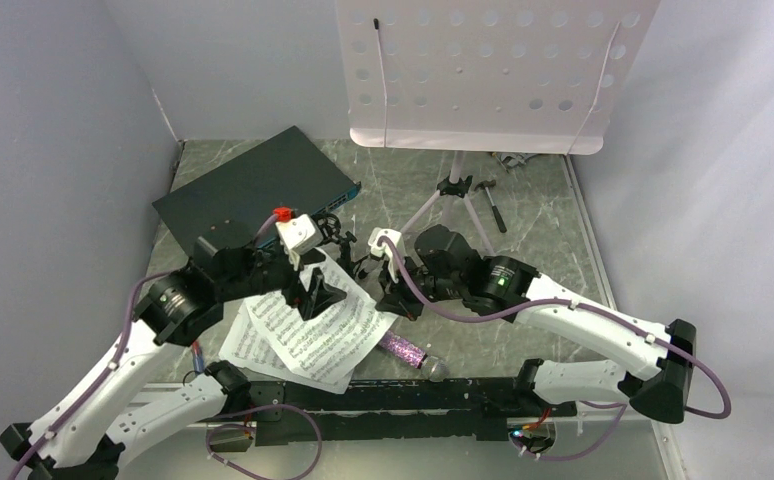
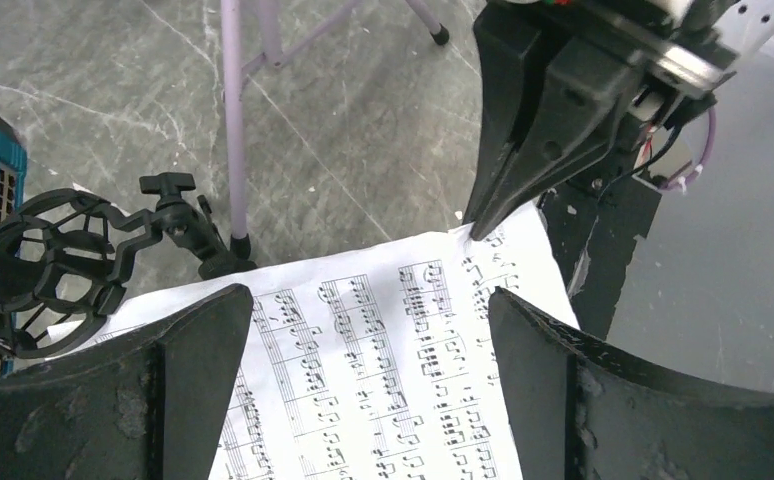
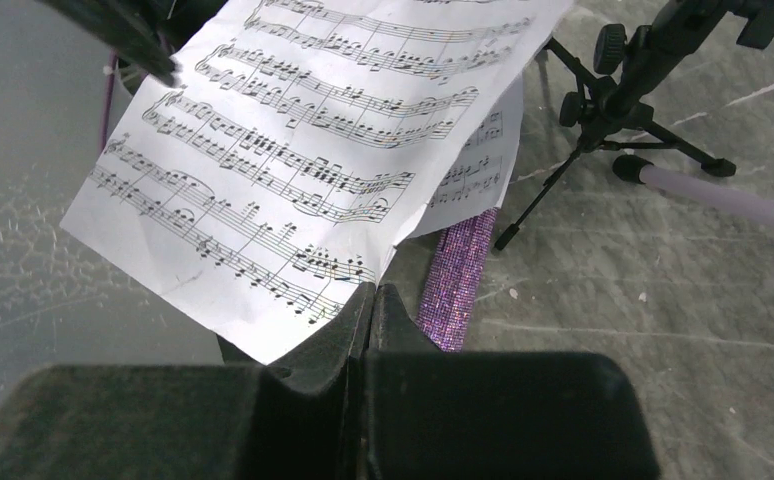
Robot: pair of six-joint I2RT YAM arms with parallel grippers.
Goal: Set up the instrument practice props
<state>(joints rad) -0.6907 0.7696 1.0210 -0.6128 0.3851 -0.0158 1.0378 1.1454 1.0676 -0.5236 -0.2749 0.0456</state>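
Only music notation reads on the top sheet-music page (image 3: 293, 170); the closed right gripper (image 3: 368, 295) seemingly pinches its corner. Left gripper (image 2: 363, 310) gapes over it. Purple microphone (image 3: 458, 280) lies just beyond the right fingertips.

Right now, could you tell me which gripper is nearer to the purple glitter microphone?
Right. The right gripper, shut on the top sheet-music page, is just beside the microphone; the left gripper hovers open over that page, farther off.
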